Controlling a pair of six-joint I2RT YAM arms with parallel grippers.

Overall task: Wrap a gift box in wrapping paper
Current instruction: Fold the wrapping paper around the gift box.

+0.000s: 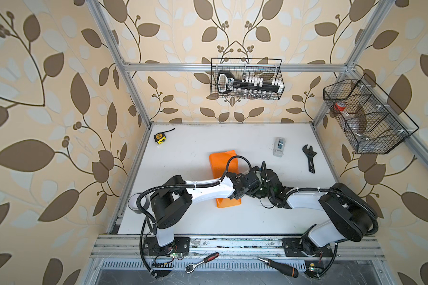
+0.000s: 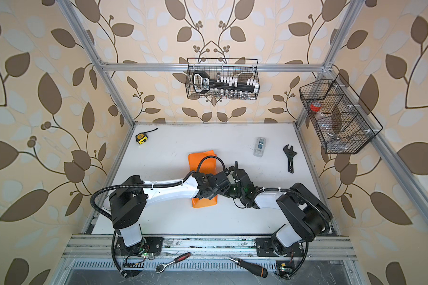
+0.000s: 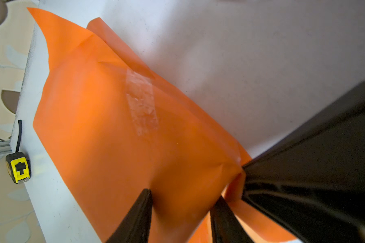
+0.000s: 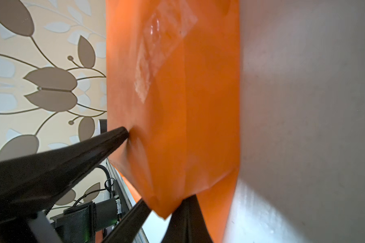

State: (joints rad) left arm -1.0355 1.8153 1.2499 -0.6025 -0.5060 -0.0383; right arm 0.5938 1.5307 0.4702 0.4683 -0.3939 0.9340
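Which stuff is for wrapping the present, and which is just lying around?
For the job: orange wrapping paper, the clear tape strip on it, grey tape dispenser.
Just lying about: yellow tape measure, black wrench, ratchet, screwdriver.

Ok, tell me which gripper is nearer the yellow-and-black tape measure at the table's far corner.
Left. The left gripper is closing on the orange wrapping paper; the right gripper pinches the paper's edge on the side away from the tape measure, so it sits farther off.
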